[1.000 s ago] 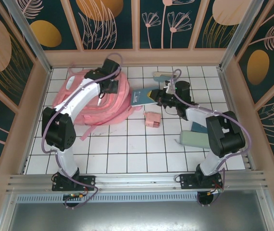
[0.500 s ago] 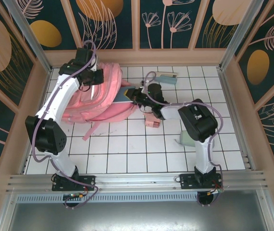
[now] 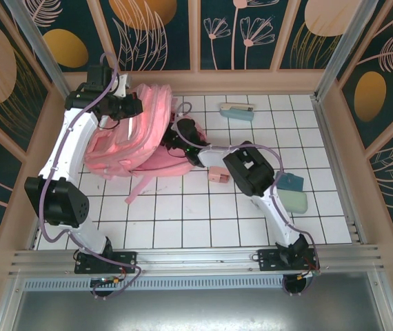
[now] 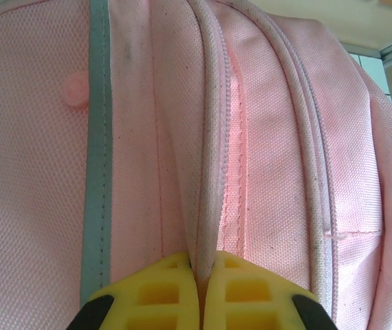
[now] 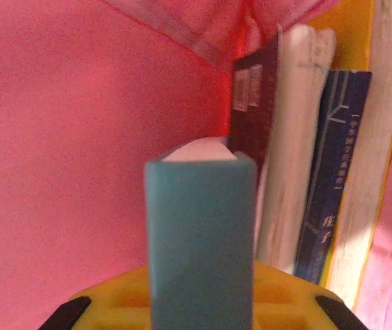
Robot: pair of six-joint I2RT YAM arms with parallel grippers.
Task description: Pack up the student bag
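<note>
The pink student bag [image 3: 124,141] lies at the back left of the tiled table, its opening lifted toward the right. My left gripper [image 3: 129,107] is shut on a fold of the bag's zipper edge [image 4: 206,206], which runs between its yellow fingers [image 4: 148,292]. My right gripper [image 3: 174,136] reaches into the opening. In the right wrist view it is shut on a teal book [image 5: 201,234] held upright inside the pink lining [image 5: 79,137]. Beside it stand a maroon book [image 5: 254,117] and a navy book [image 5: 333,179].
A small pink box [image 3: 218,174] lies just right of the bag. A teal and white case [image 3: 236,110] sits at the back. A pale green pouch [image 3: 294,202] and a dark teal item [image 3: 290,181] lie at the right. Wooden walls [image 3: 52,158] surround the table.
My left gripper has pulled the bag's edge up and to the back left. My right arm has swung left, carrying the teal book from the table's middle into the bag's opening.
</note>
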